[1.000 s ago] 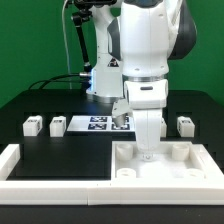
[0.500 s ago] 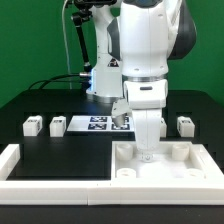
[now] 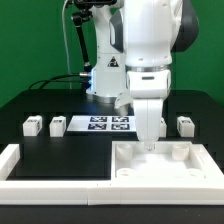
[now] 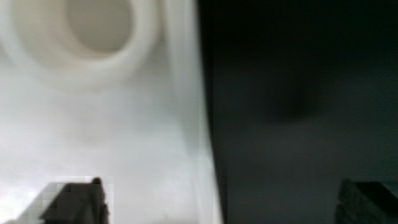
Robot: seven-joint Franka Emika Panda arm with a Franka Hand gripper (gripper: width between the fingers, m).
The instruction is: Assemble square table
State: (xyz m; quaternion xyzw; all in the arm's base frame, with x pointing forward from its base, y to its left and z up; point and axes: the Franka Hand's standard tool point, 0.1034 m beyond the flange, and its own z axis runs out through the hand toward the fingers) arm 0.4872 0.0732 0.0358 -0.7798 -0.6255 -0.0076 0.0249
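The square table's top (image 3: pixel 165 168) lies flat on the tabletop (image 3: pixel 70 145), near, toward the exterior view's right. The hand (image 3: pixel 148 143) is held just above its far rim, pointing down. In the wrist view the fingers (image 4: pixel 71 203) are seen spread wide with nothing pinched, and a round corner hole (image 4: pixel 98 35) is shown beside the rim. Two legs lie flat beyond the top at the exterior view's right, and two more legs (image 3: pixel 32 125) at its left. Fetching a leg is judged to be the step in hand. The hand is best raised straight up first, so that the rim is not caught and the top is not shifted.
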